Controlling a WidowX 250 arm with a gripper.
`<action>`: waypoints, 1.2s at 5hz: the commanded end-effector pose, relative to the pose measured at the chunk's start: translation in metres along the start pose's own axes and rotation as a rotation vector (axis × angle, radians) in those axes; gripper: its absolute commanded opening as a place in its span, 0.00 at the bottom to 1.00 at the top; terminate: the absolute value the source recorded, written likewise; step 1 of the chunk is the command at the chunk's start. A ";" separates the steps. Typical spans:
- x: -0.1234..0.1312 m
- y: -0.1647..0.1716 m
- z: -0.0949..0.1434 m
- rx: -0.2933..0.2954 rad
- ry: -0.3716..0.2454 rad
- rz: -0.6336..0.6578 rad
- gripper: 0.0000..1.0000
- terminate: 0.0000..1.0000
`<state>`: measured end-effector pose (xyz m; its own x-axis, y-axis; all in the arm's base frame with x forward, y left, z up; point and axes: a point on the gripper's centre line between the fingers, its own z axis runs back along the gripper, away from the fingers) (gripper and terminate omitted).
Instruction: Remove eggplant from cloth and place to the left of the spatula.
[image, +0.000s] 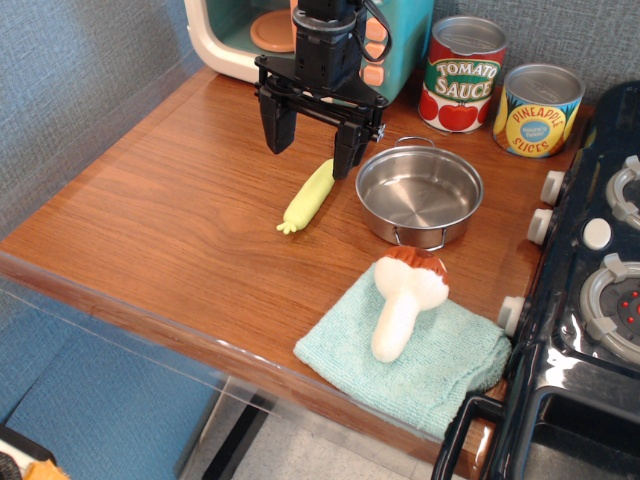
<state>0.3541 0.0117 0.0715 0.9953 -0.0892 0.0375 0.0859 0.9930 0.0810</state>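
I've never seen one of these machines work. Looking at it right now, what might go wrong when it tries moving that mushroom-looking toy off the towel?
The eggplant lies on the cloth close to the table's front edge, so a clumsy grab might roll it off or drag the cloth along.

The steel pot sits between the open claw and the toy; the claw could bump it on the way.

The claw hangs right by the spatula and might nudge it.

A wooden countertop with a warm reddish-brown grain filled the middle, its glossy surface catching soft overhead light. Behind it and along the left side rose a wall covered in grey-blue textured fabric. At the right edge stood a black toy stove — white knobs along its front, burners on top. Below the counter's front edge lay blue flooring.
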 end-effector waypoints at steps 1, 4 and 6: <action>0.000 0.000 0.000 0.000 0.000 0.000 1.00 0.00; 0.011 -0.057 0.042 -0.033 -0.155 -0.042 1.00 0.00; 0.000 -0.087 0.028 -0.118 -0.131 -0.061 1.00 0.00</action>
<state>0.3421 -0.0763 0.0711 0.9834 -0.1465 0.1072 0.1508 0.9880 -0.0333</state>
